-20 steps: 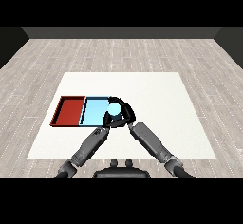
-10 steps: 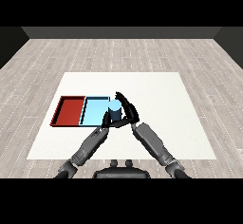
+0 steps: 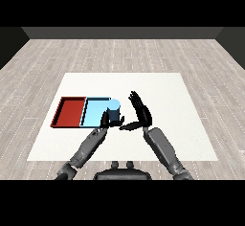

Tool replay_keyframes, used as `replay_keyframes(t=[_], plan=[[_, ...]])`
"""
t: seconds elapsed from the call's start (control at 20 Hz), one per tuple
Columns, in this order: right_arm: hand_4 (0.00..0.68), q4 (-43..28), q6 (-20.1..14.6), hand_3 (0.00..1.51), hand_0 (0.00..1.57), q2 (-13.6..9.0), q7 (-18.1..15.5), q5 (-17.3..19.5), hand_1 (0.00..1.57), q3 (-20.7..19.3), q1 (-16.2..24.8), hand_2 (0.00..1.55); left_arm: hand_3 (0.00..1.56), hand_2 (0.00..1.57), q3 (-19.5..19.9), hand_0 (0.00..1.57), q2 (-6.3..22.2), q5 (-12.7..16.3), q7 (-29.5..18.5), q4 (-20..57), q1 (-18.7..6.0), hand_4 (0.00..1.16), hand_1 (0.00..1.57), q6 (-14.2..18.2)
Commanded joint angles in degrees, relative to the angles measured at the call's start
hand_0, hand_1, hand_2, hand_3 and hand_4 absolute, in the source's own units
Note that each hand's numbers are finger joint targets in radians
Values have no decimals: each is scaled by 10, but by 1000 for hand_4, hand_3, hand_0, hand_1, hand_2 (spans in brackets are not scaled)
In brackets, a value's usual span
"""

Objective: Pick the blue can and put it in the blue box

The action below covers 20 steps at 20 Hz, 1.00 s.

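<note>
The blue can [image 3: 114, 115] is upright at the right end of the light blue tray [image 3: 94, 111], at or just over its right rim. My right hand [image 3: 141, 112] is open to the right of the can, fingers straight and pointing up, its thumb reaching left below the can without holding it. My left hand [image 3: 104, 120] grips the can, its palm and fingers at the can's left side and its thumb round the near side, partly over the tray's near right corner.
A red tray [image 3: 72, 111] lies directly left of the blue one. The white table [image 3: 172, 105] stretches wide to the right and behind the trays. Both forearms come in from the lower edge.
My right hand, curled round the can before, has opened and drawn off to the right. The can now is held by my left hand at the blue tray's right end.
</note>
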Motion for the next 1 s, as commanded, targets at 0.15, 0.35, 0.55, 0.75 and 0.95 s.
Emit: replay_keyframes(t=[0.15, 0.35, 0.55, 0.75, 0.95], plan=[[0, -59, 4, 0, 0, 4, -16, -1, 0, -52, 49, 0, 1492, 1571, 11, 1571, -3, -47, 24, -11, 21, 1130, 1571, 14], [0, -132, 41, 0, 0, -62, -33, -45, 0, -117, 127, 0, 1494, 1571, 38, 1571, 25, -50, 17, 22, 1, 1137, 1571, 8], [0, -174, 50, 0, 0, -91, -20, -69, 0, -159, 177, 0, 1503, 1571, 86, 1571, 67, -45, 49, 68, -50, 1134, 1571, -3], [0, -173, 27, 0, 0, -80, -5, -42, 0, -148, 181, 0, 1496, 1571, 137, 1571, 83, -32, 45, 159, -72, 1120, 1571, -8], [0, -158, 16, 0, 0, -79, 8, -35, 0, -161, 154, 0, 1502, 1571, 172, 1571, 136, -21, 74, 228, -95, 1090, 1571, -49]])
